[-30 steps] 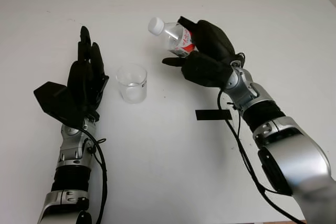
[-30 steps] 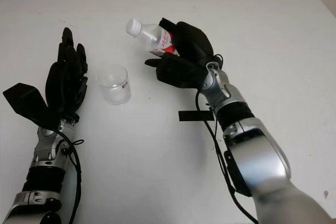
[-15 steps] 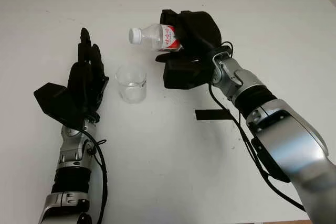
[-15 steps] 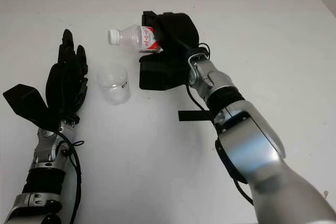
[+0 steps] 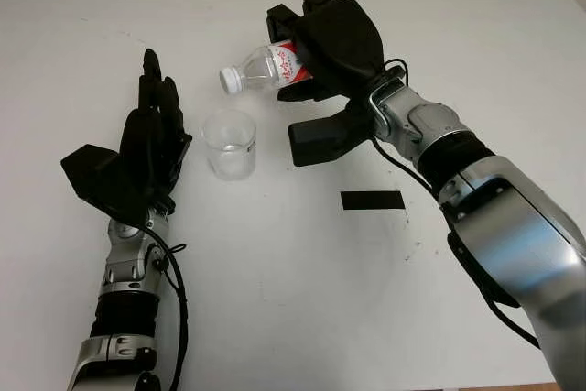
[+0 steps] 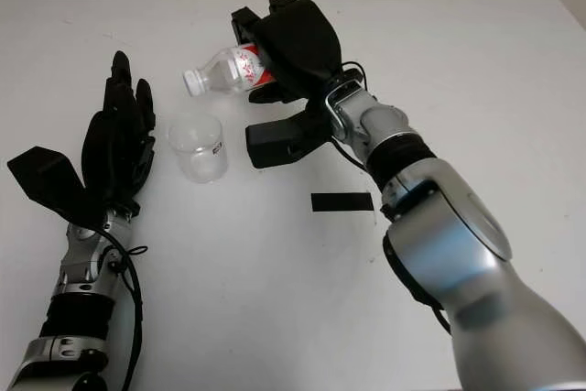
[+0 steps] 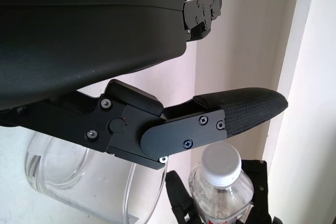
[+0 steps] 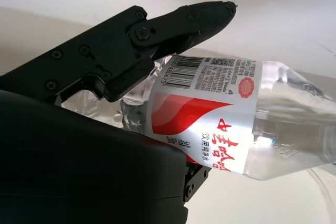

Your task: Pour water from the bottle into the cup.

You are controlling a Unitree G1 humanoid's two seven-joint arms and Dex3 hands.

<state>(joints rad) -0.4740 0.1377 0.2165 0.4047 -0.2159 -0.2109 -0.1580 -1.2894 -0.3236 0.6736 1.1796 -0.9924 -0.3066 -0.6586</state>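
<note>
Right hand [image 5: 325, 43], in the upper middle of the frame, has its fingers wrapped round the water bottle [image 5: 265, 67], tipping it so the white cap [image 5: 229, 81], which looks screwed on, points down-left just above the clear plastic cup [image 5: 230, 144], presumably to line up a pour. Left hand [image 5: 146, 148] stands open just left of the cup on the white tabletop [image 5: 293, 272], perhaps to steady it. A black tape strip [image 5: 372, 200] lies lower right, out of the way.

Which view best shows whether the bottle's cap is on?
The left wrist view: the water bottle, tilted in the right hand, shows its white cap on, above the cup. The left eye view also shows the cap; the right wrist view shows the label.
</note>
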